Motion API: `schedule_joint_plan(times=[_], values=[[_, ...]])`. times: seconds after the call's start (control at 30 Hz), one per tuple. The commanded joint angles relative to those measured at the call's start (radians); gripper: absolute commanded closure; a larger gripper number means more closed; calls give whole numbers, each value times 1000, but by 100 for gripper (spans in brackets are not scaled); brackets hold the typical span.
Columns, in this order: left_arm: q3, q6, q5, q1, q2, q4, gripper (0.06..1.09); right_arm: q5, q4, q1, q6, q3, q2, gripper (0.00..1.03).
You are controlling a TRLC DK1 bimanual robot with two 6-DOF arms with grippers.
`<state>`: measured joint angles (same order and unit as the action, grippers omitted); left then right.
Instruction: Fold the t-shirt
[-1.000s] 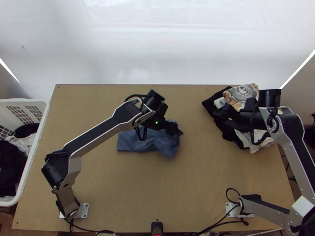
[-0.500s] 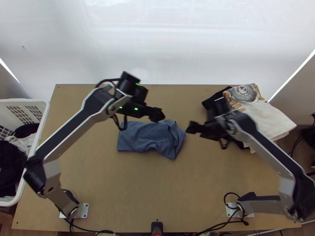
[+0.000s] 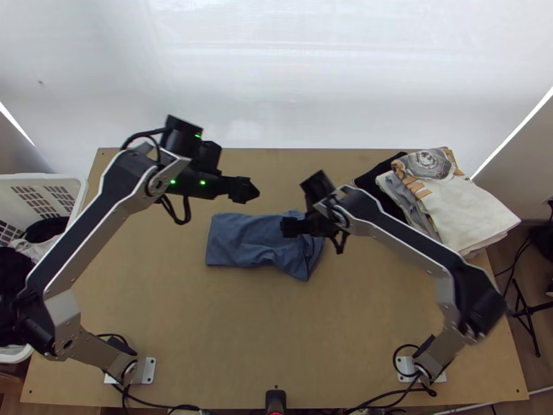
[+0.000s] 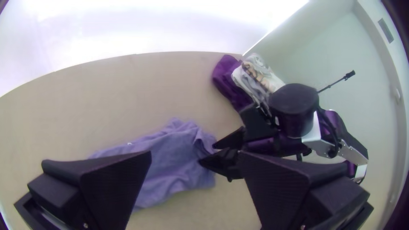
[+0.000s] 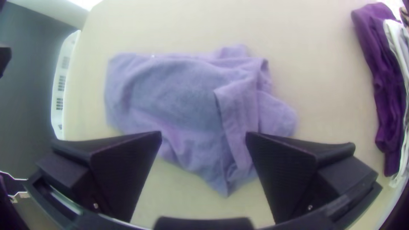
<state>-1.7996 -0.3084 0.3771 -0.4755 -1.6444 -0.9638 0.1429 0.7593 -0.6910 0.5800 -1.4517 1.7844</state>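
Texts, labels, brands, numbers, signs — 0 of them can be read.

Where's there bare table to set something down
Bare wood lies between the blue t-shirt and the arms' bases; a smaller patch, under the right arm, separates t-shirt and clothes pile. Crowded: the far right corner, holding that pile.

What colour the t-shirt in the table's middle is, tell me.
Muted blue; the t-shirt shows it best in the top view.
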Motion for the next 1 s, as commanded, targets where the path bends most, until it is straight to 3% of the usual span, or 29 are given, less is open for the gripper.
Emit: schedule_joint_plan(times=[0.0,0.17,0.27,0.5,0.97], values=[[17,3,-1,46,35,-3,10,-91,-11,-16,-31,-101,136,37],[32,17,-1,78,69,-3,10,-108,-21,4,-32,-95,150,68],[49,31,0,101,86,-3,10,-131,-31,24,-31,-87,144,74],[57,40,0,135,97,-3,10,-175,-80,81,-23,-68,147,99],[62,58,0,172,106,-3,10,-206,-120,206,-25,-29,122,98]])
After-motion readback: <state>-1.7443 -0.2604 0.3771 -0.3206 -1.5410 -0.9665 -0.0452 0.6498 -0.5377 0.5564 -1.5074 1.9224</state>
